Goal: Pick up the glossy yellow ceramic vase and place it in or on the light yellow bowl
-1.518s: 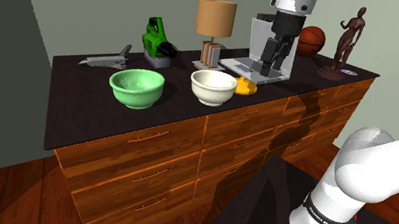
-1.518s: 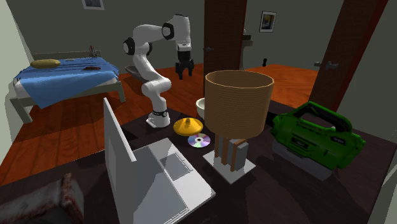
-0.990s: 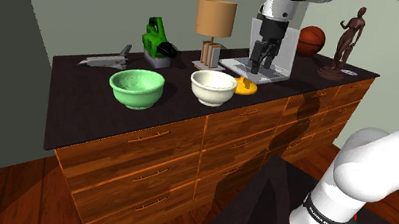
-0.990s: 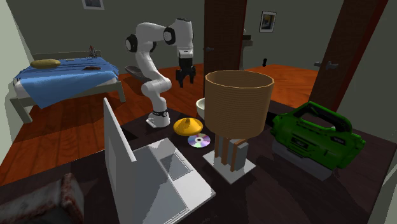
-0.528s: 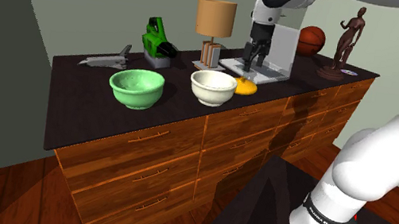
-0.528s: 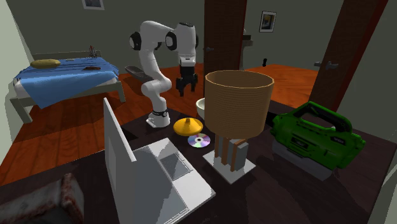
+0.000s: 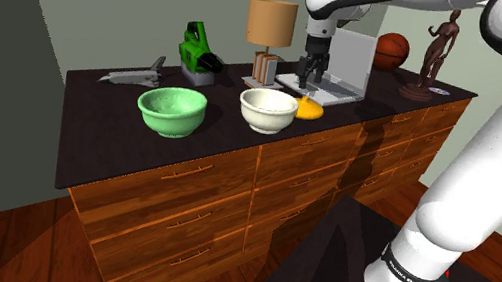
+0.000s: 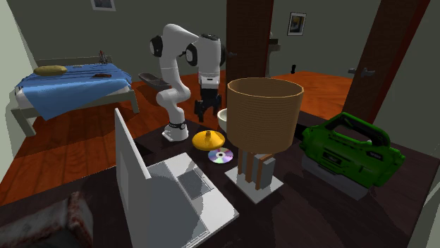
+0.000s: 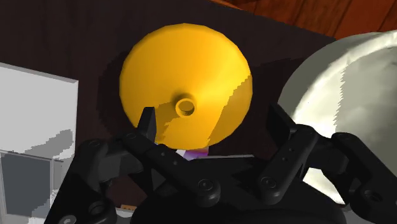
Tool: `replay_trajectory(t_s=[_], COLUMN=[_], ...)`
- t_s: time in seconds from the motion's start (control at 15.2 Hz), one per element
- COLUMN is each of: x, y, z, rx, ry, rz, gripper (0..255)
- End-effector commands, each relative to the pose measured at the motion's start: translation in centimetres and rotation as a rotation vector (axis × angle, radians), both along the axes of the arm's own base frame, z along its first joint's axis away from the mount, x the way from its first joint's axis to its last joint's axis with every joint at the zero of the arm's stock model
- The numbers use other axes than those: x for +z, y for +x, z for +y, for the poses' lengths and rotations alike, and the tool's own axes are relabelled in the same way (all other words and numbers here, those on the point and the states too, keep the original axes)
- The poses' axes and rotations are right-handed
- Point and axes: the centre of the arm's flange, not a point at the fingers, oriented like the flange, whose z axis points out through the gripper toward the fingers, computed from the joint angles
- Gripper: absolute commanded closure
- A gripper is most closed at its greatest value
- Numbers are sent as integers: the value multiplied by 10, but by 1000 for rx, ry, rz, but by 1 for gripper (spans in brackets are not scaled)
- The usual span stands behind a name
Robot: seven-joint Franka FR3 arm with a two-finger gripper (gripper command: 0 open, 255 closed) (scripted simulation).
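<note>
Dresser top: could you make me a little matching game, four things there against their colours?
Things:
1 vase
2 lamp shade
3 statue
4 shuttle

Colours:
a dark brown
b grey
c yellow
d tan

Pairs: 1-c, 2-d, 3-a, 4-b

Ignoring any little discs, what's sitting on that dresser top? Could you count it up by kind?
Bowls: 2, a green bowl and a cream bowl
Vase: 1
Lamp: 1
Laptop: 1
Toy shuttle: 1
Green machine: 1
Ball: 1
Statue: 1
Block: 1
Total: 10
</note>
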Motion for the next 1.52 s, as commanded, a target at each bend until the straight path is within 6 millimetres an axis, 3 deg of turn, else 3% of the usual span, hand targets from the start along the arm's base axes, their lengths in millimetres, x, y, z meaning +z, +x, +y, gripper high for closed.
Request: replay_trajectory(t_s=[0.0,0.53,0.99,1.06,1.45], x=[-8,-48,-48,-48,-48], y=[13,11,11,11,11], z=[-20,-21,-21,-21,-21], rx=[-7,-7,-7,-7,-7], ry=[-4,-4,-4,-4,-4], rz=[7,7,7,7,7], gripper=[0,0,0,255,255])
